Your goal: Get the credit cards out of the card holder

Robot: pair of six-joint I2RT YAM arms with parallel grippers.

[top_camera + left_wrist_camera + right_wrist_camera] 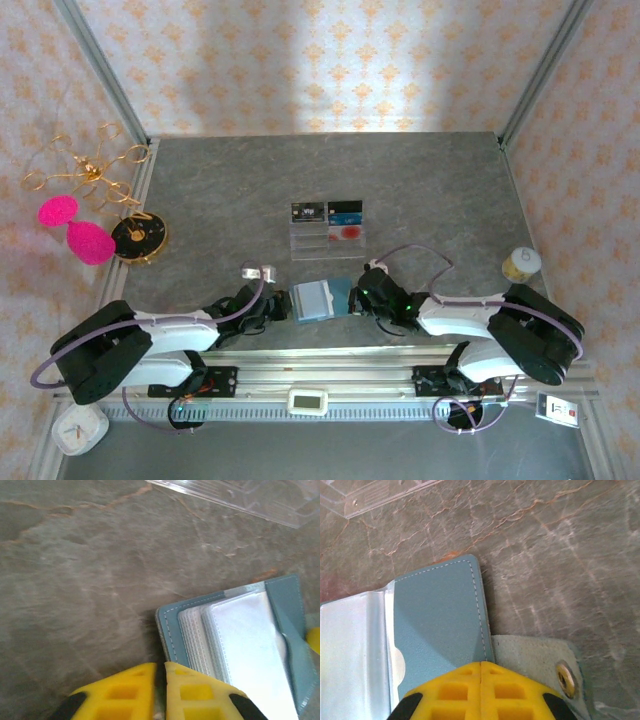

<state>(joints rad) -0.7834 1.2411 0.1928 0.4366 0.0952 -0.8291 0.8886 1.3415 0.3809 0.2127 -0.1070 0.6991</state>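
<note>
The teal-blue card holder [320, 298] lies open on the table between my two grippers, its clear pockets [245, 640] facing up and looking empty. My left gripper [283, 306] [160, 669] is slightly open at the holder's left cover edge [167, 630]. At the opposite edge my right gripper [358, 296] [481, 666] is shut where the snap strap [540, 665] joins the cover [440, 615]. A black card [308, 212], a dark blue card [345, 211] and a pale card with red print [346, 233] sit in the clear tray [305, 245] behind.
The clear tray's edge shows at the top of both wrist views [240, 495] [370, 497]. Pink puffs [75, 228], a gold wire ornament [90, 172] and a black-gold disc [138, 237] stand at the left. A white roll [521, 263] is at the right.
</note>
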